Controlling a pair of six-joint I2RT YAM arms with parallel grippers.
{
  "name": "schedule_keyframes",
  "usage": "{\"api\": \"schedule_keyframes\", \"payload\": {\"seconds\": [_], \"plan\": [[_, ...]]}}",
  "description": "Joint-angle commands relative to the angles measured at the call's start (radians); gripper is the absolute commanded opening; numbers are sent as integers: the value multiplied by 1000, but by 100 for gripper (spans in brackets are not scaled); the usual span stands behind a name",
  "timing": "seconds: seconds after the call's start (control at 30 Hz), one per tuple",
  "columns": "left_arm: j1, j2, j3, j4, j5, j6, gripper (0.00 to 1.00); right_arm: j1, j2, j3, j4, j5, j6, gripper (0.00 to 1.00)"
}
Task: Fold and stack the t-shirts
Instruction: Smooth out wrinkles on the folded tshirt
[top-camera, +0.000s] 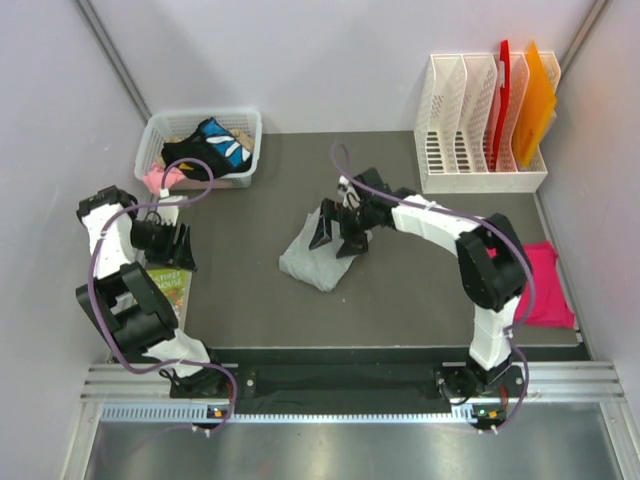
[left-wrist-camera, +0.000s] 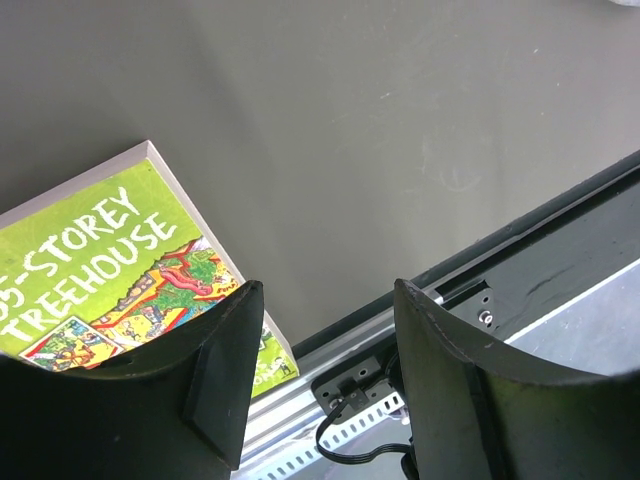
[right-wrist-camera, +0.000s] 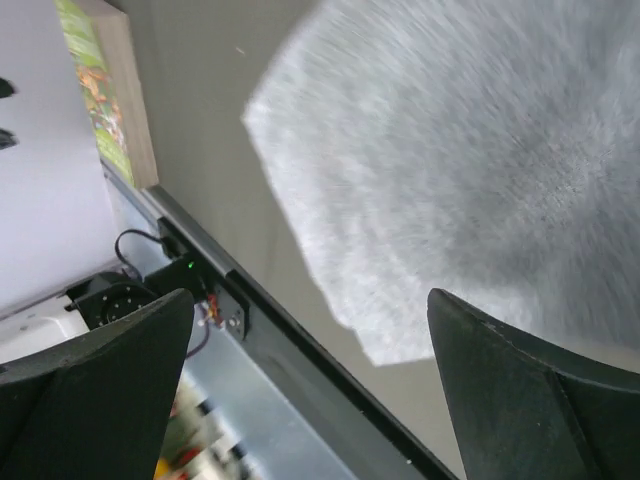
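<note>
- Nearest the arm bases, on the left, my left gripper (left-wrist-camera: 322, 330) hangs over the near-left corner of the dark grey table (top-camera: 400, 290), fingers apart with nothing between them.
- Just beneath it lies a lime-green paperback book (left-wrist-camera: 100, 260). I can read "STOREY TREEHOUSE" on the cover, but the figure before those words is cut off.
- Over on the near right, the plain magenta-pink t-shirt (top-camera: 545, 285) sits folded flat at the table's right edge, partly hidden behind my right arm (top-camera: 490, 270).
- Mid-table, the light heather-grey t-shirt (top-camera: 310, 258) lies folded into a small packet, its long axis running from far-right to near-left.
- My right gripper (top-camera: 338, 232) is over that shirt's far-right end, fingers spread wide and clamped on nothing. The wrist view is blurred, so I cannot tell whether they touch the cloth.
- I judge the next move turns on this: the grey cloth stretches from the right gripper toward the near-left. The right arm is much the nearer, and the left gripper is well apart.
- Farther back on the left stands a white plastic basket (top-camera: 200, 114) holding dark clothing.
- Farthest right, a white slotted file rack (top-camera: 480, 180) holds a red flat folder (top-camera: 503, 80) and an orange flat folder (top-camera: 538, 95). I can read no writing there.
</note>
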Motion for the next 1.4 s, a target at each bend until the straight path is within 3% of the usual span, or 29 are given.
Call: {"api": "schedule_keyframes", "payload": {"seconds": [0.0, 0.27, 0.4, 0.57, 0.7, 0.87, 1.37], "plan": [[2, -29, 32, -168, 24, 19, 59, -5, 101, -32, 188, -167, 118, 100], [2, -69, 4, -168, -20, 36, 59, 0, 293, 86, 35, -149, 0, 100], [4, -86, -8, -168, -30, 43, 60, 21, 246, 146, -108, -70, -78, 100], [4, -83, -19, -168, -4, 42, 60, 69, 149, 241, -166, -32, -58, 100], [4, -74, -11, -168, 16, 33, 60, 139, 175, 345, -151, -85, 0, 100], [4, -75, -8, -168, 15, 27, 60, 213, 235, 352, -64, -124, 64, 100], [5, -80, 4, -168, -14, 40, 60, 213, 378, 264, 31, -178, 89, 100]]}}
